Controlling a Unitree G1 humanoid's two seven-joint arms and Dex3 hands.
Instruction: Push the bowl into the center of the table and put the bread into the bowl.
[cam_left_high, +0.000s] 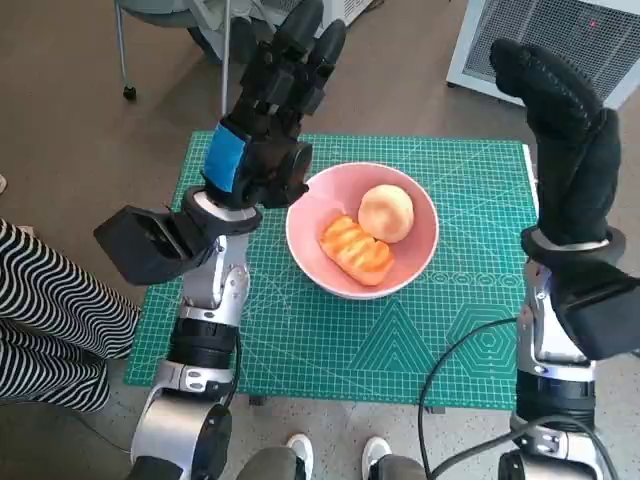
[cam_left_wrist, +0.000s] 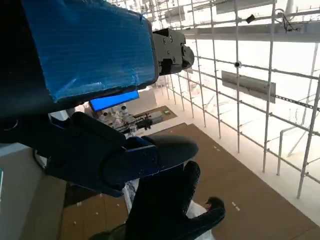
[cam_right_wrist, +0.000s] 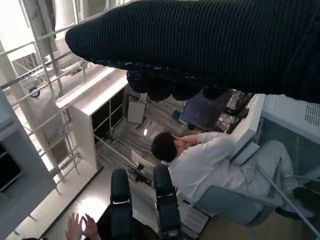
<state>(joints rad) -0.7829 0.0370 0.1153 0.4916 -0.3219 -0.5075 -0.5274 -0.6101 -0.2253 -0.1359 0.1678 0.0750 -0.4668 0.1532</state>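
The pink bowl (cam_left_high: 362, 232) sits near the middle of the green cutting mat (cam_left_high: 430, 330) that covers the desk. Inside it lie two things: an orange, ridged bread (cam_left_high: 356, 250) resting toward the near-left of the bowl's floor, and a round pale bun (cam_left_high: 386, 213) touching it on the far-right side. Both are fully within the rim.

The left hand (cam_left_high: 272, 100) is raised above the mat's far-left part, just beside the bowl's left rim in the head view; its black fingers (cam_left_high: 300, 40) are extended and apart, holding nothing. The right hand (cam_left_high: 565, 130) in its black glove is lifted over the mat's right edge, well apart from the bowl, fingers stretched out and empty.

At the left of the head view a person's striped trouser leg (cam_left_high: 45, 320) shows beside the desk. In the right wrist view a person in a light top (cam_right_wrist: 207, 167) sits on a chair.
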